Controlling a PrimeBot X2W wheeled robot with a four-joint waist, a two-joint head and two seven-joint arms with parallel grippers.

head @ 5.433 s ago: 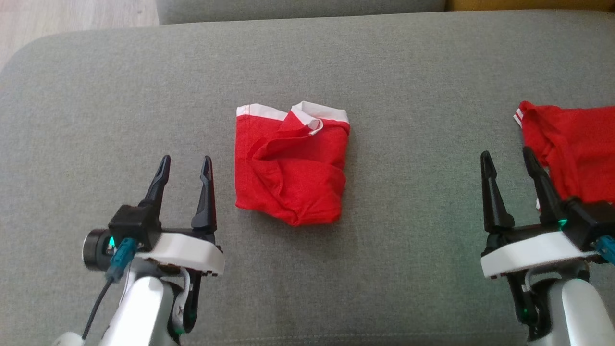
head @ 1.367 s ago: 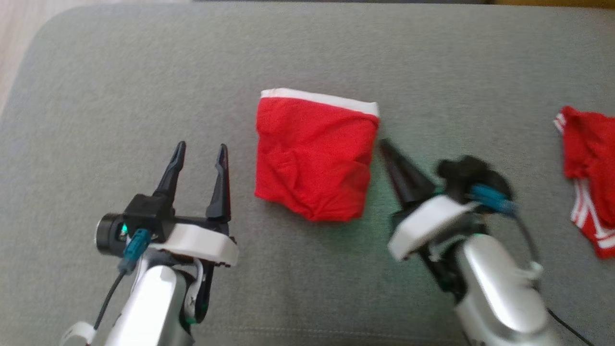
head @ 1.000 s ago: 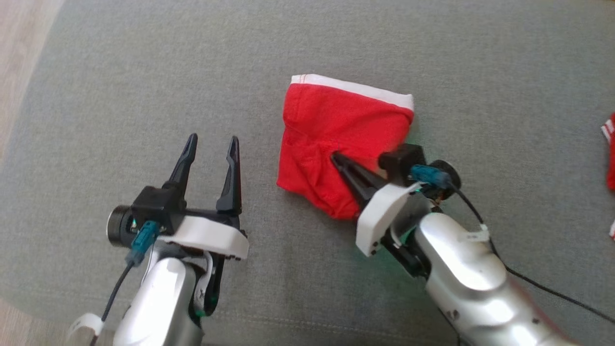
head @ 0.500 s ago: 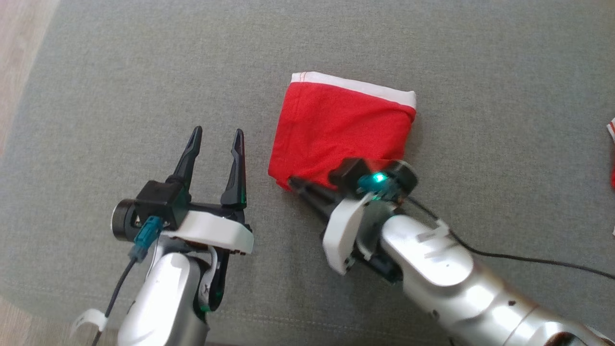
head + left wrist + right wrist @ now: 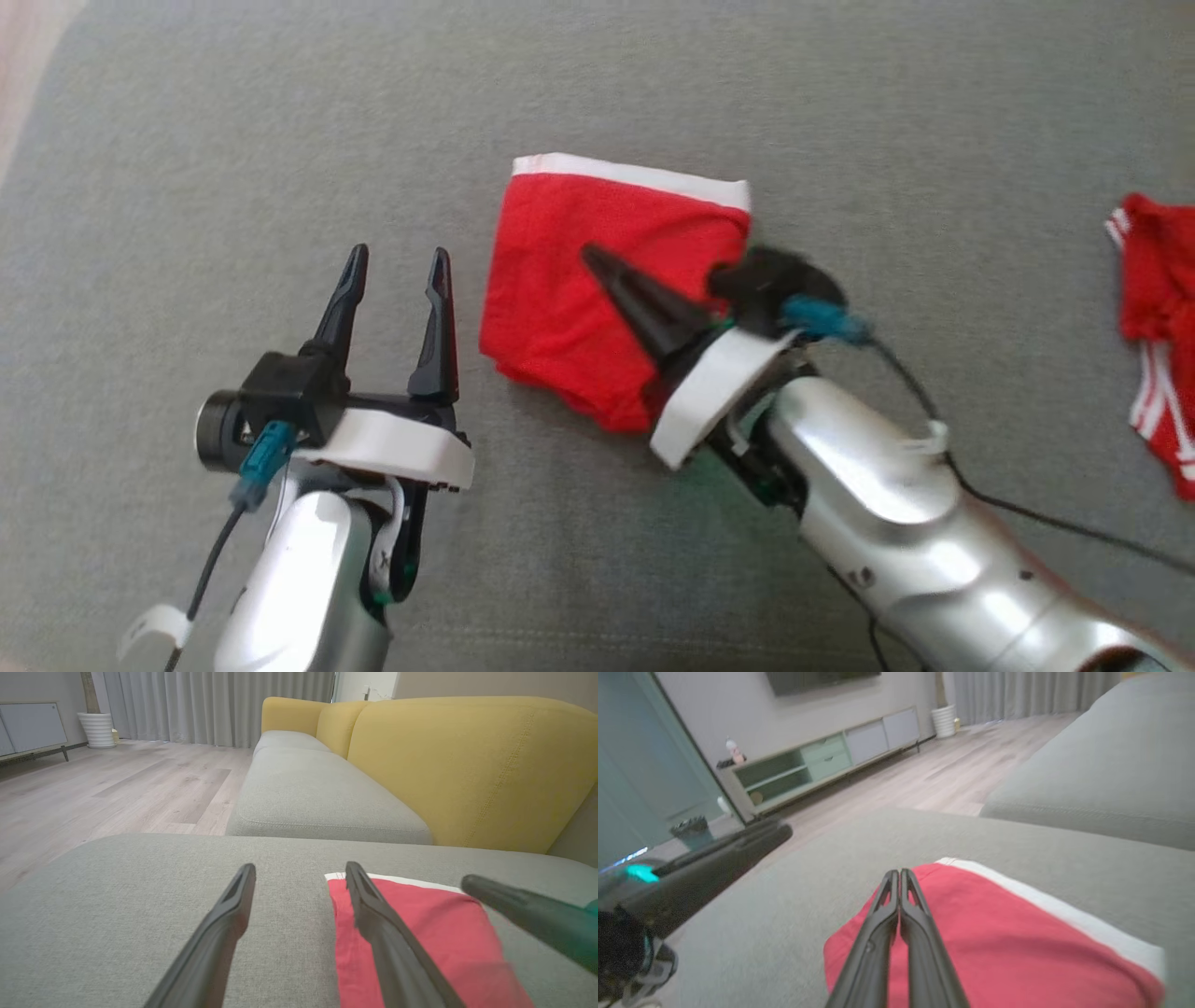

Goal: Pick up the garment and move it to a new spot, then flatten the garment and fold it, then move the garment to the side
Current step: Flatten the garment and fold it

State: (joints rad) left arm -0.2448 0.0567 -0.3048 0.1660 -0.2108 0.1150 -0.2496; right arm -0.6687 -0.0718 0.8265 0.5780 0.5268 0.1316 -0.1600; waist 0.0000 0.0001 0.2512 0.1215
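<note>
Lying folded square, the white-edged red garment (image 5: 551,280) sits under our clenched right gripper (image 5: 592,256), which has swung from its corner to its middle; left gripper (image 5: 399,257) gapes empty.

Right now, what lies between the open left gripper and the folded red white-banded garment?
Only a narrow strip of bare grey sofa cushion separates left gripper and red garment, in the head view.

No text, label, brand name, number or sign is legible on any surface in the three current views.
</note>
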